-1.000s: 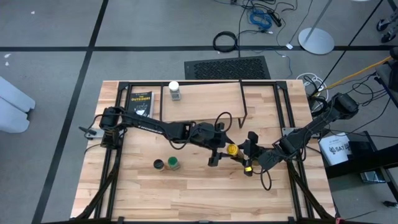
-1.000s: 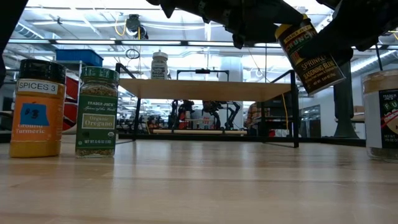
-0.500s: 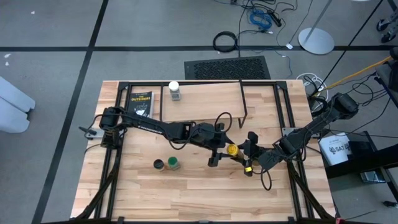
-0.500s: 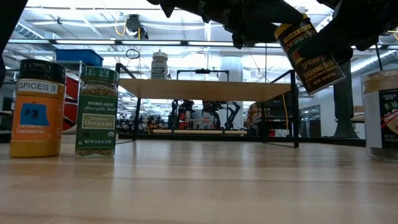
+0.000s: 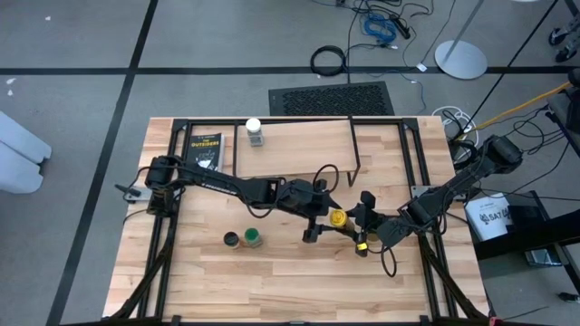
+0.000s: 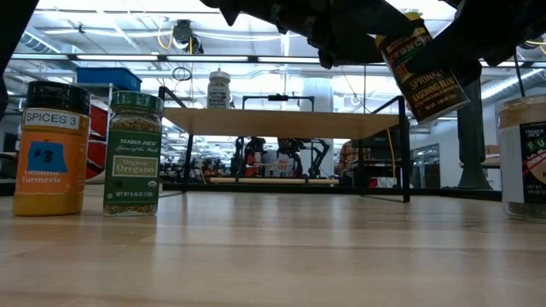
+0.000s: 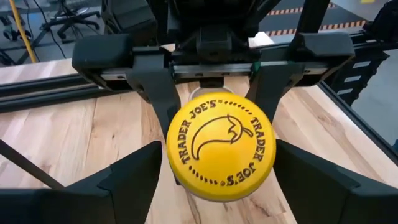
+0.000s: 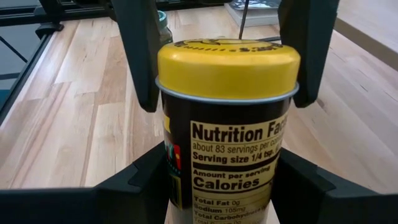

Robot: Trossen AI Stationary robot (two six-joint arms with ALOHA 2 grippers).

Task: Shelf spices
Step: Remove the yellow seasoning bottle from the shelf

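Observation:
A yellow-lidded spice jar (image 5: pixel 337 218) hangs tilted above the table's middle, lid toward the left arm. My right gripper (image 5: pixel 358 225) is shut on its dark body. My left gripper (image 5: pixel 319 215) is open, its fingers (image 8: pixel 138 56) standing close on either side of the yellow lid (image 7: pixel 221 146). A white-lidded jar (image 5: pixel 255 132) stands on the shelf (image 5: pixel 299 140) at the back. An orange jar with a dark lid (image 6: pixel 51 149) and a green-lidded jar (image 6: pixel 132 153) stand side by side on the table, near left. A tan-lidded jar (image 6: pixel 525 158) stands at the right. My right gripper pinches the jar's labelled body (image 8: pixel 186 163), below the lid, between its two fingers (image 8: pixel 140 186). It comes from the table's right, slanting down, with the fingers lying along the jar. The jar is lifted clear of the table and tilted, its base (image 6: pixel 452 98) lower than its lid.
A flat black book (image 5: pixel 205 149) lies at the far left beside the shelf. The shelf's black rod legs (image 6: pixel 403 149) stand behind the grippers. Bare wood lies along the table's near edge (image 5: pixel 299 290).
The yellow-lidded jar has shifted a little in my right gripper: in the low view its base end now sits slightly higher than before. Both arms have kept still.

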